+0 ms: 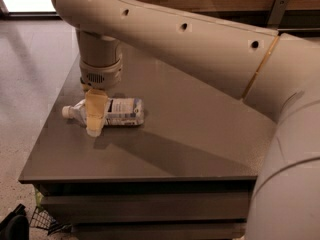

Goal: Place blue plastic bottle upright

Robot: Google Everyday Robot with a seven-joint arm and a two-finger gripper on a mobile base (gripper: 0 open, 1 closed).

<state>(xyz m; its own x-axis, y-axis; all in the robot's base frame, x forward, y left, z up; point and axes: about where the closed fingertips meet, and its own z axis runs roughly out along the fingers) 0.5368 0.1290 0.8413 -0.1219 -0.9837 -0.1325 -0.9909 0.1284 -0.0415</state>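
Observation:
The blue plastic bottle (122,112) lies on its side on the grey table (180,149), near the left edge. Its white cap (65,112) points left and its white label with dark print faces the camera. My gripper (95,118) hangs from the wrist straight down over the bottle's shoulder, just right of the cap. Its tan near side covers that part of the bottle and reaches down to the tabletop. The far side of the gripper is hidden behind the bottle.
My big beige arm (210,49) spans the top and right of the view and hides the back of the table. The table's left edge is close to the bottle's cap. A wire basket (45,218) and a dark object (12,226) sit on the floor at lower left.

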